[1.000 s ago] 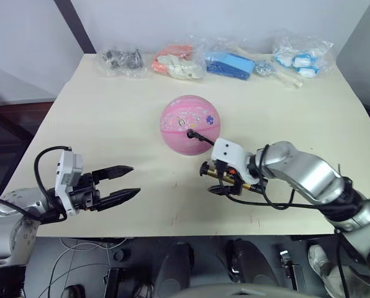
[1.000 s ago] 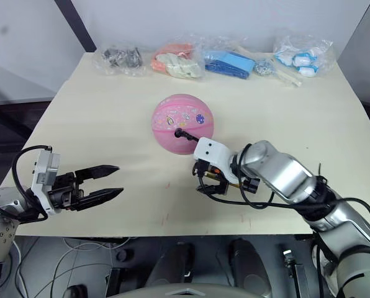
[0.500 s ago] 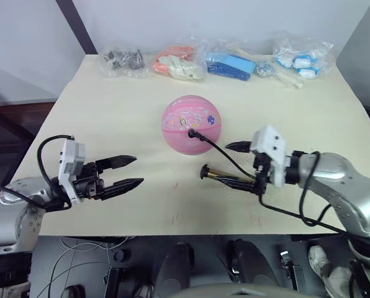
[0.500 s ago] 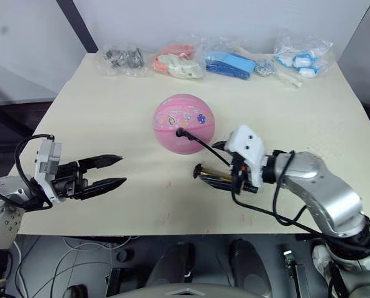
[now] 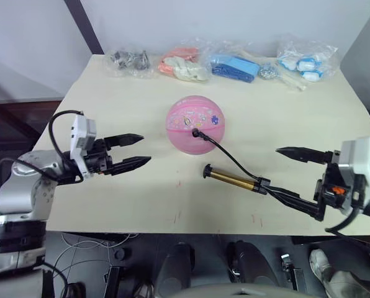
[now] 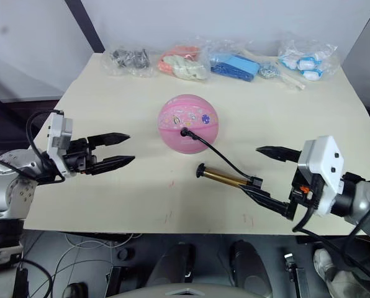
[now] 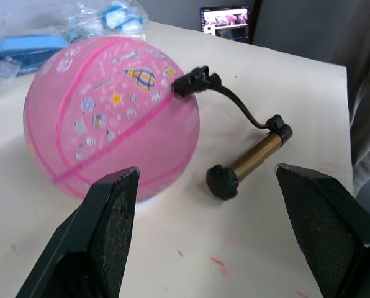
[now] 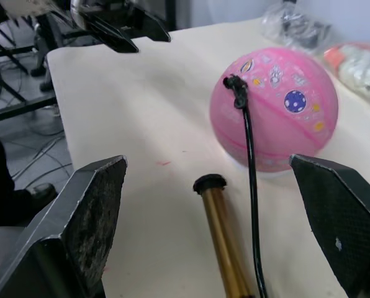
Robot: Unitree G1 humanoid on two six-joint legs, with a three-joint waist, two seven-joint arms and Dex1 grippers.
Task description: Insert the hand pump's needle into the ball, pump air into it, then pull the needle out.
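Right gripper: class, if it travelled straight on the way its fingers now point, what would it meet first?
Most likely the ball. The hand pump is lying on the table between the open right gripper and the ball. Depth is uncertain, but the gripper would likely pass well above the pump.

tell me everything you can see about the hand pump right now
The hand pump is a short gold-brass tube, metal by the look of it, with black caps at both ends and a black knob handle on the end nearer the ball. It lies flat on the cream table, in front of the pink ball and apart from it. A thin black hose curves from its far cap up to a black fitting seated on the ball. No gripper holds it; the right gripper, open, sits just beyond its hose end.
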